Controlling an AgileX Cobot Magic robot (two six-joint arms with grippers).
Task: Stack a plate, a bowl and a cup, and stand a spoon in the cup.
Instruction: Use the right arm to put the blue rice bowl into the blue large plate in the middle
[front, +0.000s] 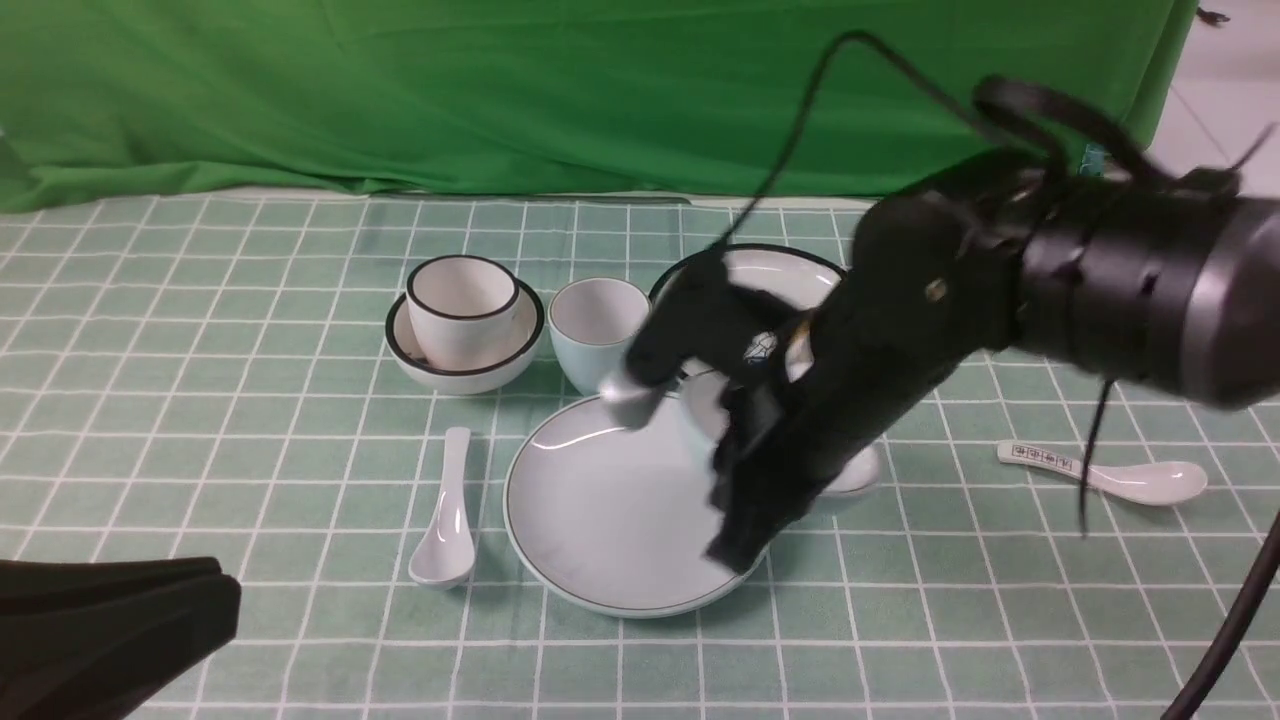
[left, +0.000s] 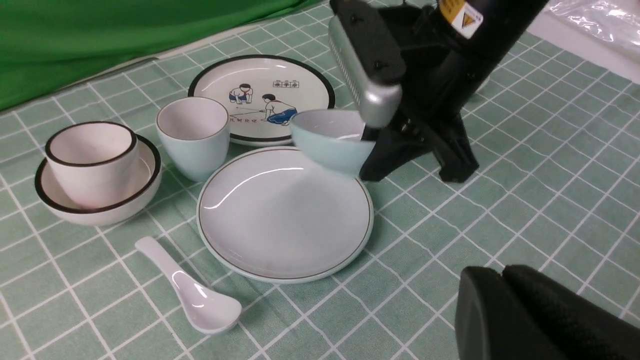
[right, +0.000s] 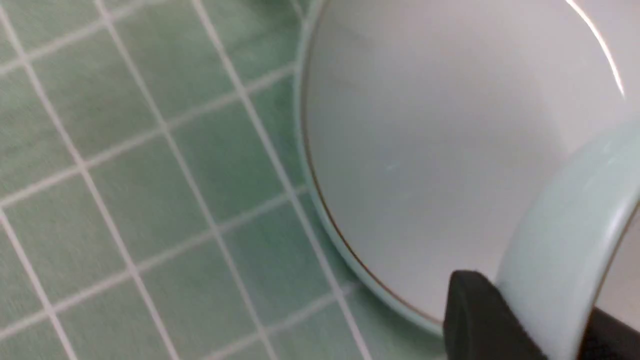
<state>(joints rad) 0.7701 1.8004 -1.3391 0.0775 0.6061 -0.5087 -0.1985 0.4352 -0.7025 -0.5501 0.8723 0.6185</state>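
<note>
Front view: one plain spoon (front: 444, 520), left of centre, bowl end toward the bottom, long axis near vertical (handle tip leaning slightly right); beside it, one plate (front: 620, 510), centre. Right hand (front: 690, 455), blurred, centre-right, at the bowl.

Left wrist view: bowl (left: 330, 140), upper centre, wall gripped by the right hand, over the plate's edge.

Right wrist view: bowl wall, lower right, between closed-in fingertips (right: 480, 310). Left hand: shut.
</note>
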